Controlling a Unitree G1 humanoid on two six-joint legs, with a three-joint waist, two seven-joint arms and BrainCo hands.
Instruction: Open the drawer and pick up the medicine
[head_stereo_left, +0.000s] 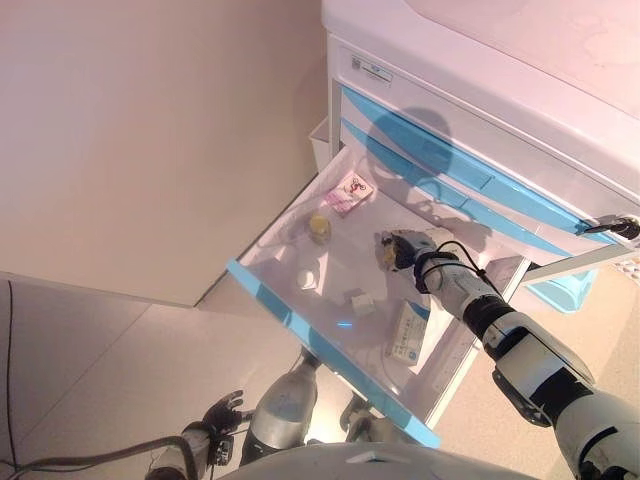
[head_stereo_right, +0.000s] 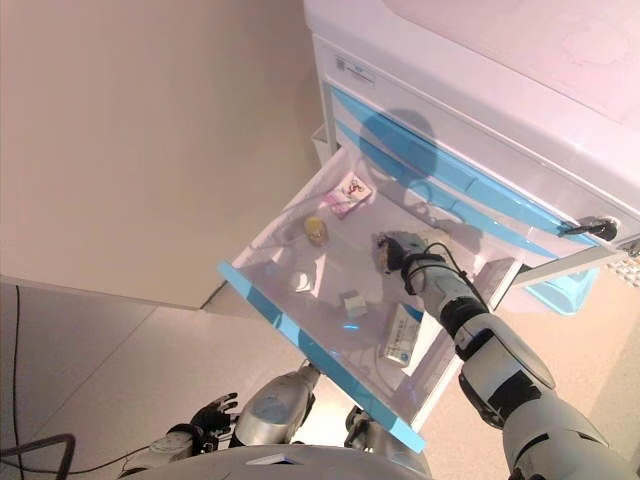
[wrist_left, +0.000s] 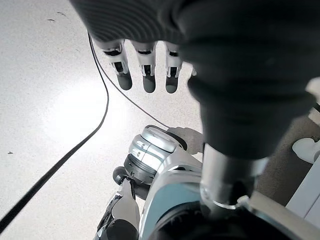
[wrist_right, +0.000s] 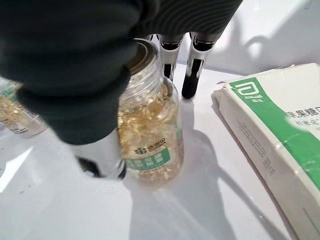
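The drawer (head_stereo_left: 292, 318), white with a blue front edge, stands pulled out of the white cabinet (head_stereo_left: 480, 90). My right hand (head_stereo_left: 408, 248) is inside it at a clear bottle of yellow capsules (wrist_right: 150, 135), which stands upright on the drawer floor. In the right wrist view the straight fingers (wrist_right: 192, 70) reach past the bottle on one side and the thumb sits at its other side, not clearly closed round it. My left hand (head_stereo_left: 222, 415) hangs low beside me over the floor, fingers (wrist_left: 145, 70) straight and empty.
The drawer also holds a white and green box (head_stereo_left: 408, 335) near my right hand, a second yellow bottle (head_stereo_left: 319, 228), a pink packet (head_stereo_left: 348, 193), a small white bottle (head_stereo_left: 307, 275) and a small box (head_stereo_left: 362, 302). A white bin (head_stereo_left: 560, 290) hangs on the cabinet's side.
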